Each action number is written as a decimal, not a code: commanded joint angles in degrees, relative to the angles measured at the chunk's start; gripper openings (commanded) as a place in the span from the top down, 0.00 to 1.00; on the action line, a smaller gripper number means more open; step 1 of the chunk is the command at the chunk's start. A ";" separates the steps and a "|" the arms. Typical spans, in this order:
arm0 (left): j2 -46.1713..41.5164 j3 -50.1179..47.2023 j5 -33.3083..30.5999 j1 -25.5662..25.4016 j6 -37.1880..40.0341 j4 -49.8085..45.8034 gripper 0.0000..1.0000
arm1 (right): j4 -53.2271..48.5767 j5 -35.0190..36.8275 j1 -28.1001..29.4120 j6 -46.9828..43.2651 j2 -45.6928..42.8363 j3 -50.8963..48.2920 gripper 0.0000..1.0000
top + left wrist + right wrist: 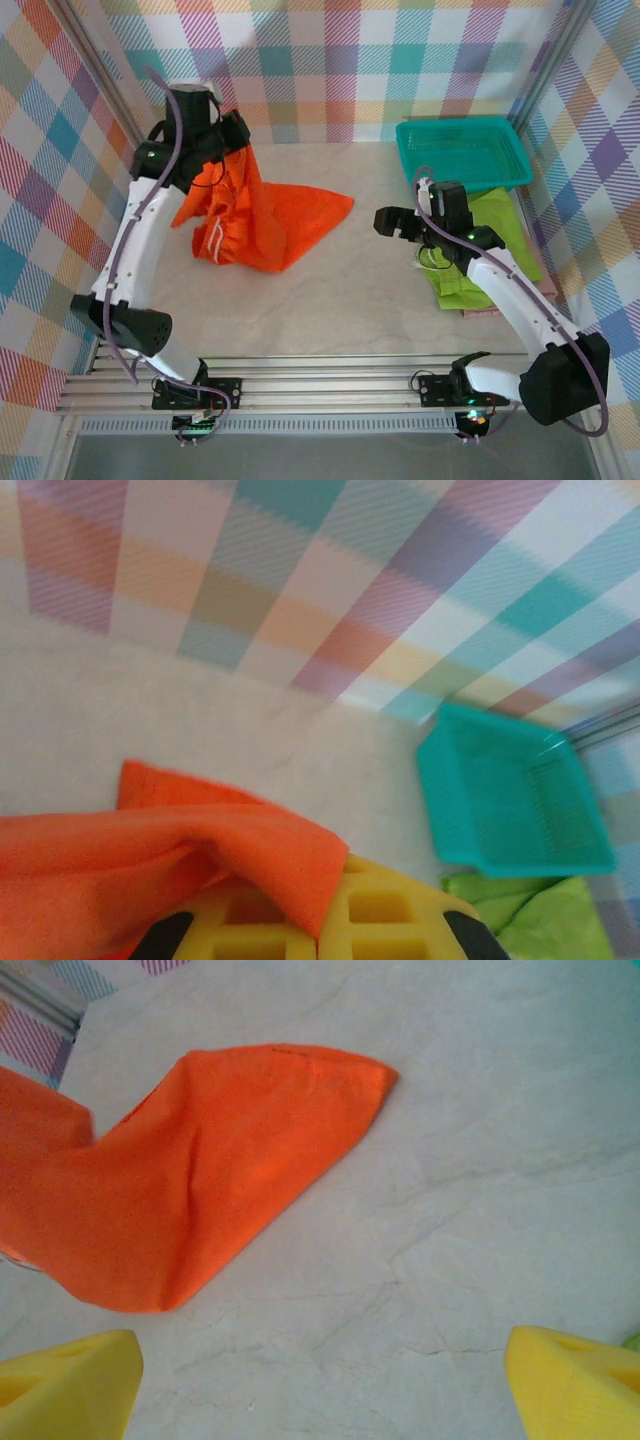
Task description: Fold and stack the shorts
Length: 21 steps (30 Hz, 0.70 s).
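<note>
Left gripper (318, 925), clamped on bright orange soft fabric shorts (262, 225) draping beneath it; right gripper (320, 1380), jaws wide apart, shorts lying ahead.

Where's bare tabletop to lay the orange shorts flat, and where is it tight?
Bare table runs along its near edge in front of the orange shorts, and at the back between those shorts and the teal basket. The right side is crowded: basket, green shorts, pink shorts, with the right arm over them.

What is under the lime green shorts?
Dusty pink shorts: only a thin edge peeks out beneath the lime green shorts. The rest is hidden under them and the right arm.
</note>
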 commanded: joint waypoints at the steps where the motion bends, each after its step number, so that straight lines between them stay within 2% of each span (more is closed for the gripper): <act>1: -0.08 -3.31 2.30 0.35 -3.53 3.89 1.00 | 3.31 -4.02 5.34 1.62 3.20 0.51 0.07; 8: 3.64 -9.20 5.08 -2.07 -9.60 5.91 1.00 | 13.14 -2.92 14.63 13.10 8.02 -0.64 0.07; 14: 7.30 -14.04 5.55 -3.47 -13.46 8.65 1.00 | 19.16 8.75 24.48 13.00 15.84 4.71 0.09; 18: 12.17 -12.25 6.92 -3.37 -13.32 7.08 1.00 | 19.39 17.82 29.92 9.93 24.51 11.96 0.14; 21: 14.25 -11.78 7.58 -3.31 -13.65 7.42 1.00 | 18.22 21.49 32.37 9.58 31.11 18.44 0.19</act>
